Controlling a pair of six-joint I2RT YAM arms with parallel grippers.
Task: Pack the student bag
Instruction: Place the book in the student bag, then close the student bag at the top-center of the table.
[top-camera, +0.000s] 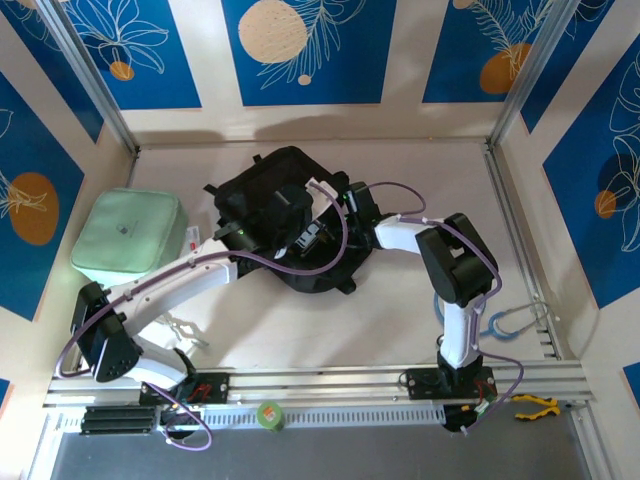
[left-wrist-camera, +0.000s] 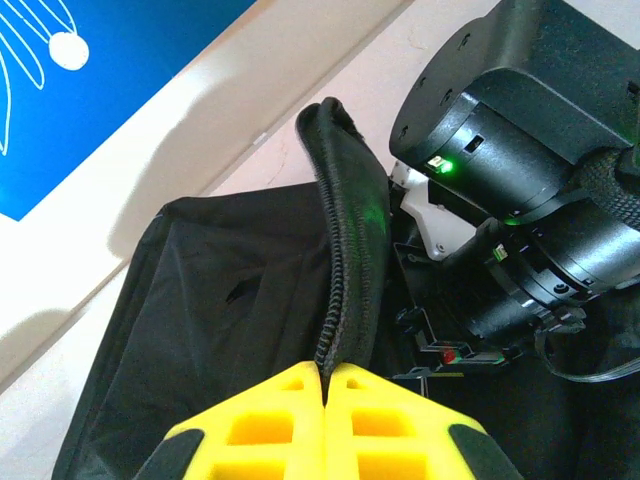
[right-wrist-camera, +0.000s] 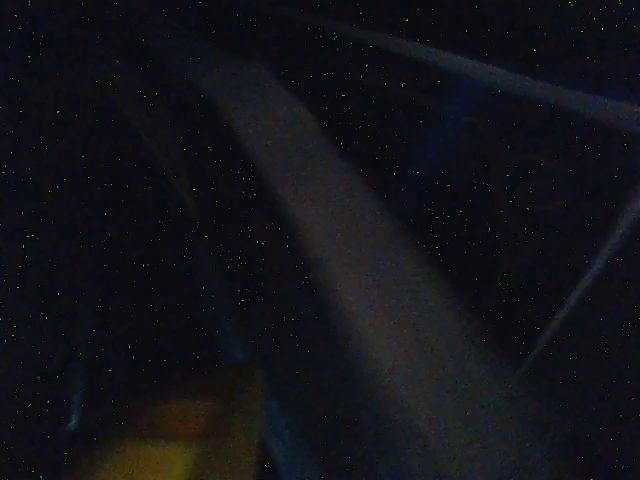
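Observation:
The student bag (top-camera: 268, 195), a black soft backpack, lies in the middle of the table. Its zippered opening edge (left-wrist-camera: 345, 250) stands raised. My left gripper (left-wrist-camera: 326, 368) is shut on that edge, with the zipper teeth pinched between the yellow fingers. In the top view the left gripper (top-camera: 238, 228) sits over the bag's middle. My right arm's wrist (top-camera: 358, 203) reaches into the bag from the right, and its black body (left-wrist-camera: 520, 170) is close beside the raised edge. The right wrist view is almost black, with a dim pale band (right-wrist-camera: 350, 270), so its fingers cannot be made out.
A pale mint-green rectangular bag (top-camera: 128, 235) rests at the left, near the wall. Small white items (top-camera: 196, 240) lie between it and the backpack. A blue cable loop (top-camera: 500, 322) lies at the right. A green tape roll (top-camera: 270, 414) and a yellow tool (top-camera: 530, 405) sit on the front rail.

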